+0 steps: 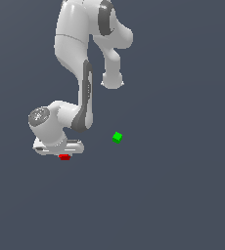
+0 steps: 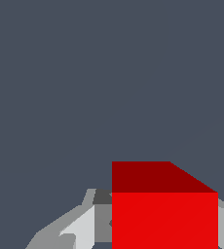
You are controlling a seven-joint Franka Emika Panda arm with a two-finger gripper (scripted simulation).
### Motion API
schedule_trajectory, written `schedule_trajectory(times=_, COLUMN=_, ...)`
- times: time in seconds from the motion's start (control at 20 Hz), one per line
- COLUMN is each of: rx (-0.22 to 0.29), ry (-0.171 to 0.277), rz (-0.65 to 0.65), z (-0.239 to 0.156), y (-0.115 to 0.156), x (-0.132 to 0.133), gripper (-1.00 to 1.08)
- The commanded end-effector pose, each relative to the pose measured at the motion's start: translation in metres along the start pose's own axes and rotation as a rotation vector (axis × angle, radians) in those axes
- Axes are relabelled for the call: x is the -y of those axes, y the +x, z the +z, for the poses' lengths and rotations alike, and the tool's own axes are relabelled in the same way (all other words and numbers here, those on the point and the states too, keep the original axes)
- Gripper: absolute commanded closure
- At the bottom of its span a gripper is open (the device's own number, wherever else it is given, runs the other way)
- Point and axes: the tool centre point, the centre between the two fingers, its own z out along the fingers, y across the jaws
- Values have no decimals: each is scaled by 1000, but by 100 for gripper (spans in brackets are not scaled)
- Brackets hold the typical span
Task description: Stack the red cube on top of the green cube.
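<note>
- No writing or labels show anywhere.
- The gripper (image 1: 64, 154) is clamped on the red cube (image 1: 64, 156).
- The green cube (image 1: 117, 137) sits well apart, toward the exterior view's right.

The exterior view looks steeply down from well above, taking in most of the arm (image 1: 80, 73). The wrist view sits close behind the red cube (image 2: 164, 214), the one thing both views share.

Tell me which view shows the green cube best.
The exterior view: the green cube sits in the open there, unobstructed, apart from the arm. The wrist view does not show it at all.
</note>
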Motion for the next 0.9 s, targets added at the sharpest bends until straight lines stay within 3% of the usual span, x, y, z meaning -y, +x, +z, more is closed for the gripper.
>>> schedule_trajectory(times=0.0, rx=-2, ry=-1, rz=0, z=-6, y=0, x=0, gripper=108)
schedule_trajectory(times=0.85, rx=-2, ry=-1, rz=0, z=-96, y=0, x=0, gripper=108)
